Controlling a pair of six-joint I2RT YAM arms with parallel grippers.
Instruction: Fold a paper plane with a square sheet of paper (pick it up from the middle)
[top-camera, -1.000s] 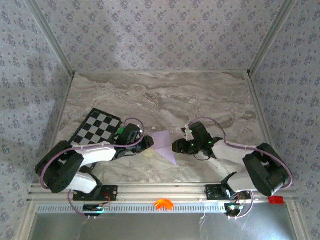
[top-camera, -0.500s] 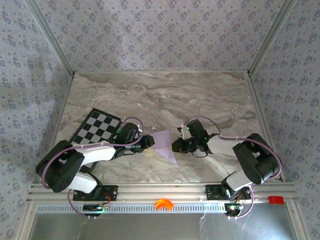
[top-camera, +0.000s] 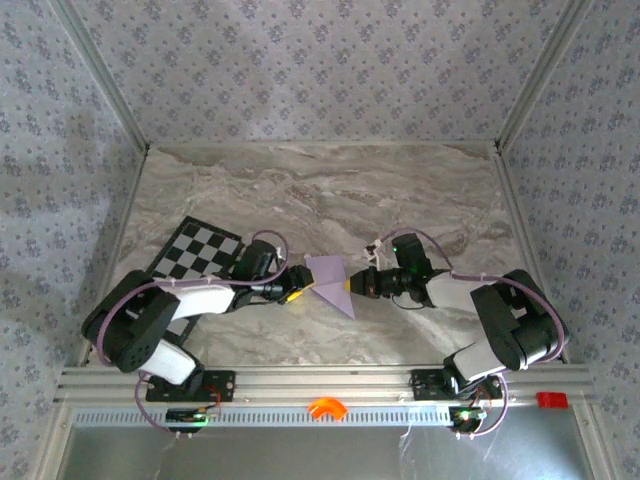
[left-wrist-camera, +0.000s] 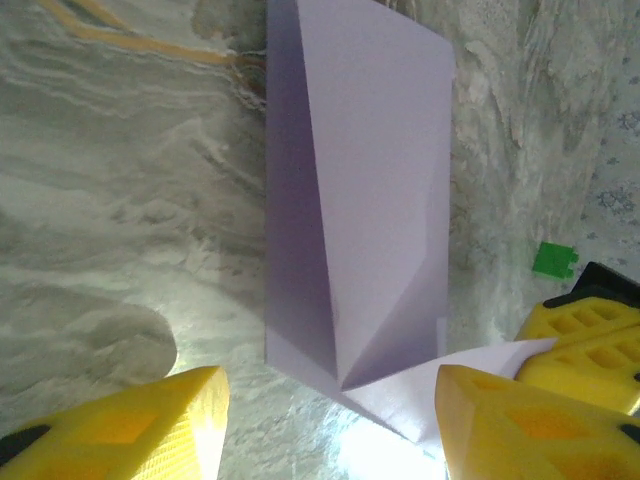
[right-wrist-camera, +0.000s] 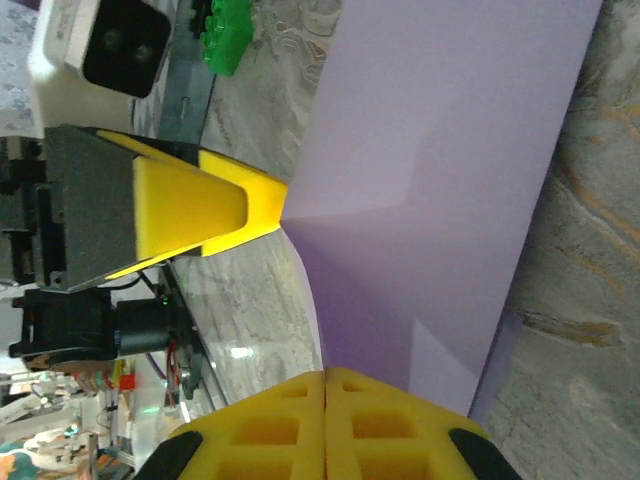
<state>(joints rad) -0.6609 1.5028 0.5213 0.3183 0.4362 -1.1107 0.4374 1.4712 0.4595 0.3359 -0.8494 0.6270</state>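
Just right of the checkered board (top-camera: 195, 255), the folded lilac paper sheet (top-camera: 328, 278) is sitting crosswise between both arms, the right gripper (top-camera: 353, 287) pinching shut on its edge away from the board, the left gripper (top-camera: 297, 292) standing open astride its board-side end.

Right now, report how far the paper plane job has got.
Done: the lilac sheet carries diagonal creases and has a pointed end. In hand: the right claw is shut on its edge, the left claw open around a corner. Left: further folds; it is no slim dart yet.
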